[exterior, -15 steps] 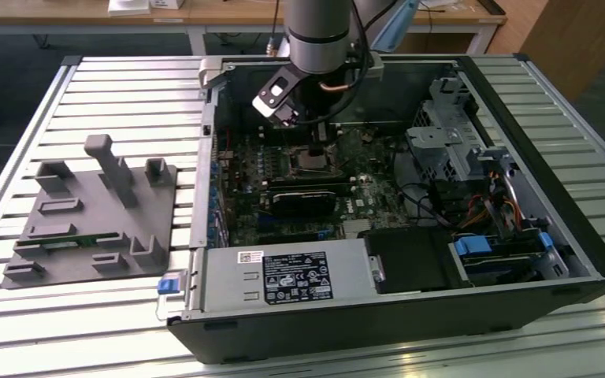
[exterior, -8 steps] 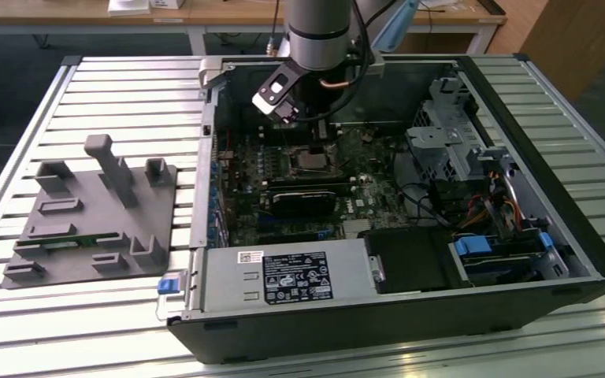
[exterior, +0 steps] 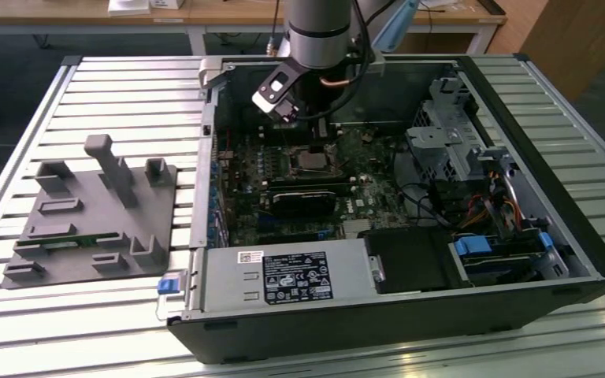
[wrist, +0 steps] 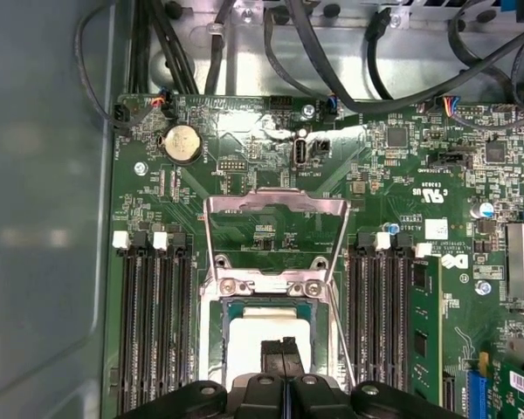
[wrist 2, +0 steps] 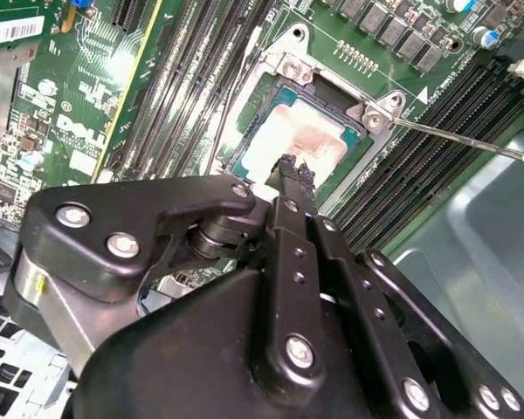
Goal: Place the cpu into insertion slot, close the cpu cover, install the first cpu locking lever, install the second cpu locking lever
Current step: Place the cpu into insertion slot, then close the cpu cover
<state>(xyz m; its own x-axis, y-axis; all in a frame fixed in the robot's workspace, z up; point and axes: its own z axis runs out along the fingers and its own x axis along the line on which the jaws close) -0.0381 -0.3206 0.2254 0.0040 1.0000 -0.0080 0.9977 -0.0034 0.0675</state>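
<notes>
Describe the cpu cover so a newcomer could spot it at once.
Inside the open computer case, find the green circuit board and the cpu seated between banks of dark memory slots. The cpu cover is the silver frame standing open beside it, green board visible through its square window.

Exterior view high above case [exterior: 387,319]; both wrist views close over cpu [wrist: 260,330] [wrist 2: 301,140].
</notes>
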